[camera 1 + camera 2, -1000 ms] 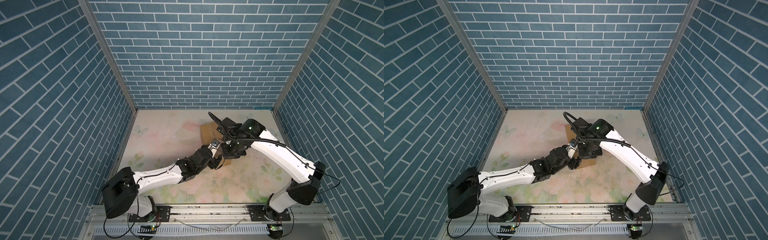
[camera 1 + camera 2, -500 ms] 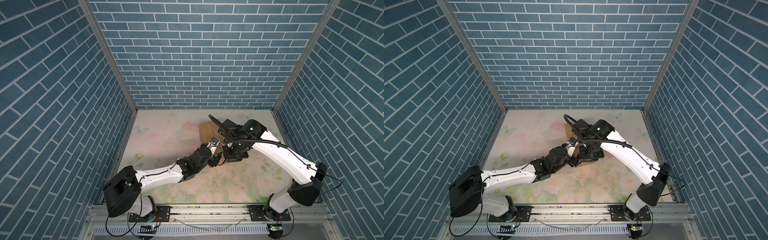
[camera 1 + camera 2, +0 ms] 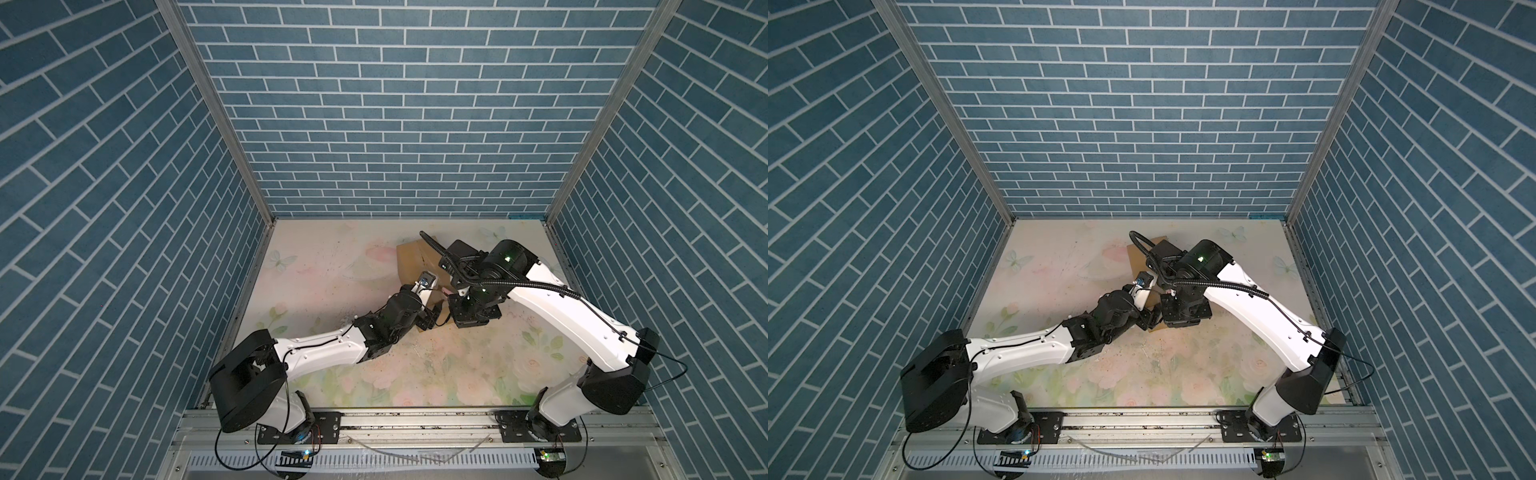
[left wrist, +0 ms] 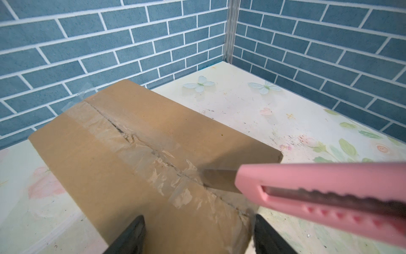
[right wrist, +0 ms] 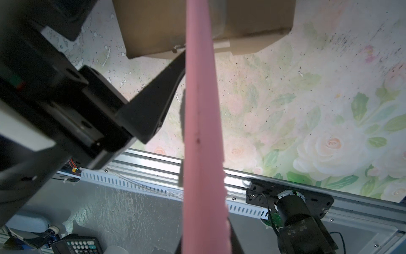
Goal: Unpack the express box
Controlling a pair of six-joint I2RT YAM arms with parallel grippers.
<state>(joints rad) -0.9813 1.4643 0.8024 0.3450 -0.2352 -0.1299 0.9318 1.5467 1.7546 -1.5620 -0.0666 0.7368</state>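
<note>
The express box [image 4: 114, 158], a brown carton, lies slantwise at the back middle of the table in both top views [image 3: 409, 259] [image 3: 1133, 257]. Its taped lengthwise seam [image 4: 136, 140] is slit and ragged. My right gripper [image 5: 205, 239] [image 3: 459, 301] is shut on a pink knife [image 4: 318, 193] [image 5: 202, 110]. The knife's blade [image 4: 219, 181] sits in the seam close to the box's near end. My left gripper [image 4: 198, 216] [image 3: 434, 316] is open wide and straddles that near end. One of its fingers [image 5: 162, 83] touches the end face by the tape.
Floral table mat [image 3: 332, 270] with blue brick walls on three sides. A metal rail [image 3: 415, 419] runs along the front edge, with both arm bases on it. A calculator [image 5: 77, 244] lies below the rail.
My right gripper has drawn the knife along the seam toward the front, nearer the box's near end. The left arm has hardly moved.
</note>
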